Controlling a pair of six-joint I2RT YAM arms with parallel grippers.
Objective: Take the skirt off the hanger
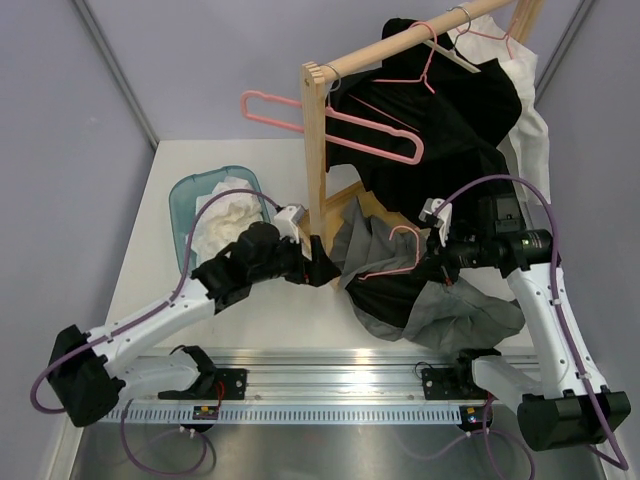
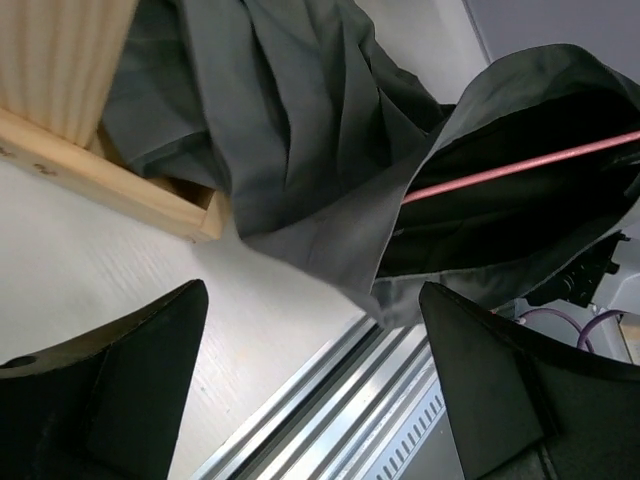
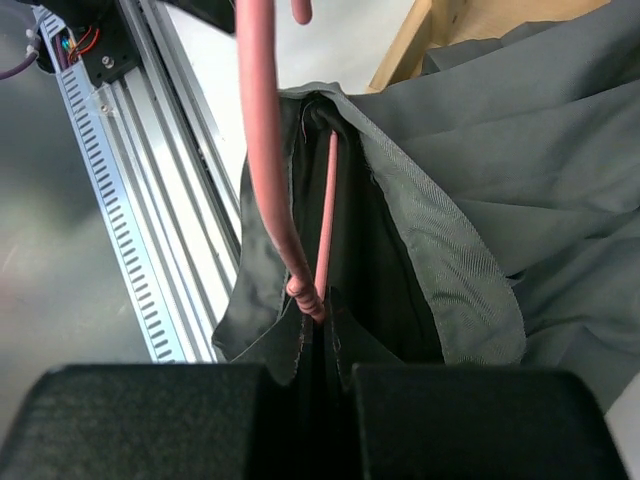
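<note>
At the far left I see a teal bin with white cloth heaped in it, sitting on the table. Next comes my left gripper, reaching toward the foot of the wooden rack. Its jaws stand wide apart with nothing between them, and on the wrist camera both fingers frame bare tabletop, with cloth hanging just ahead of them but not touching. That cloth is the grey skirt, which hangs crumpled over the table against the rack's base, between my two grippers and near the aluminium rail. It is threaded on the pink hanger, whose bar runs inside the open waistband while the hook pokes up above the fabric. Higher up on the rack's rail I see an empty pink hanger sticking out to the left, and a black garment draped to its right. Further right, my right gripper has its jaws pressed together. From its wrist view they are clamped on the pink hanger, just below its hook.
</note>
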